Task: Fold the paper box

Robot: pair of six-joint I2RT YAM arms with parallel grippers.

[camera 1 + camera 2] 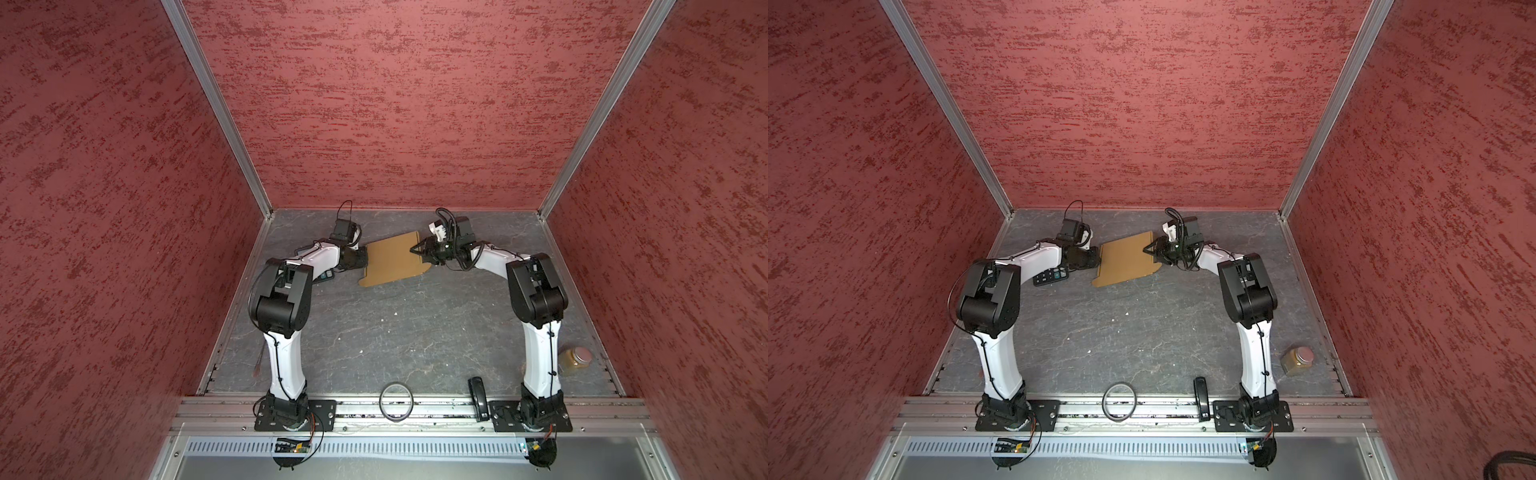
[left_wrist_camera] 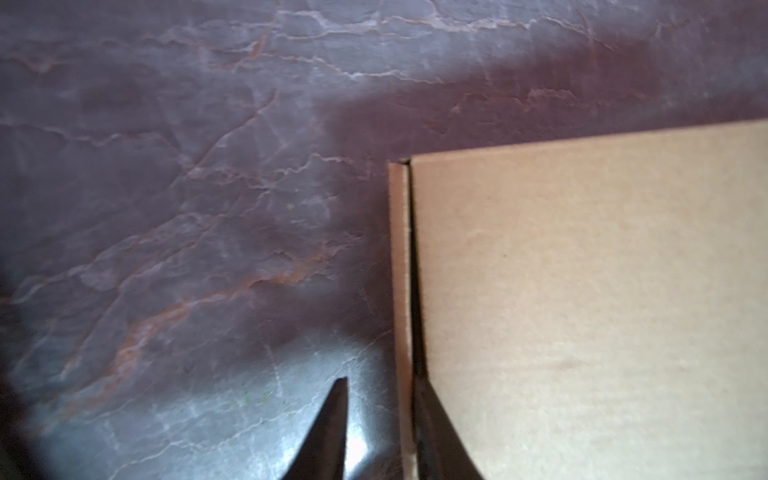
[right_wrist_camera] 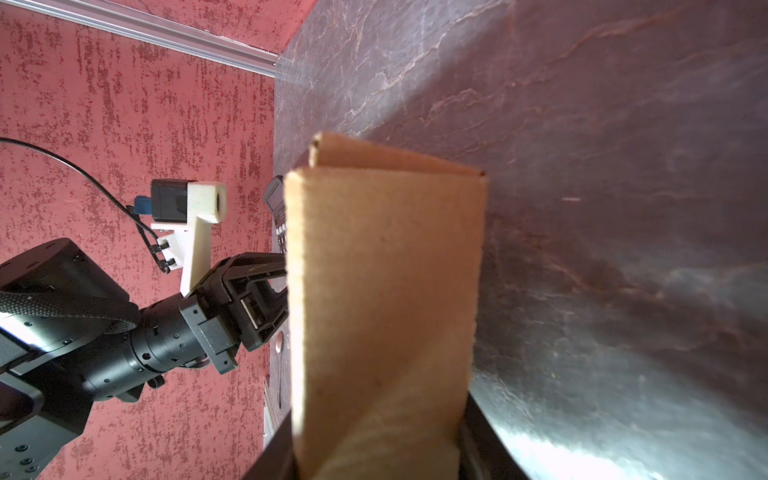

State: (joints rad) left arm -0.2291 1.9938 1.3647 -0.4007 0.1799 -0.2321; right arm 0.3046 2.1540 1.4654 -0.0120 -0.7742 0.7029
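Observation:
The paper box (image 1: pixel 392 259) is a flat tan cardboard piece lying far back on the grey table, seen in both top views (image 1: pixel 1125 262). My left gripper (image 1: pixel 365 261) is at its left edge. In the left wrist view the left gripper (image 2: pixel 380 384) stands open. One finger (image 2: pixel 328 428) is over bare table and the other sits in the slit behind a narrow cardboard side strip (image 2: pixel 401 291). My right gripper (image 1: pixel 417 250) is at the box's right edge. In the right wrist view the right gripper (image 3: pixel 374 449) is shut on a folded-up cardboard flap (image 3: pixel 382 291), which fills the space between its fingers.
A dark calculator (image 1: pixel 1052 275) lies under my left forearm. An amber jar (image 1: pixel 575 360) stands near the right wall. A black ring (image 1: pixel 396 402) and a black handset (image 1: pixel 478 397) rest at the front rail. Red walls enclose the table.

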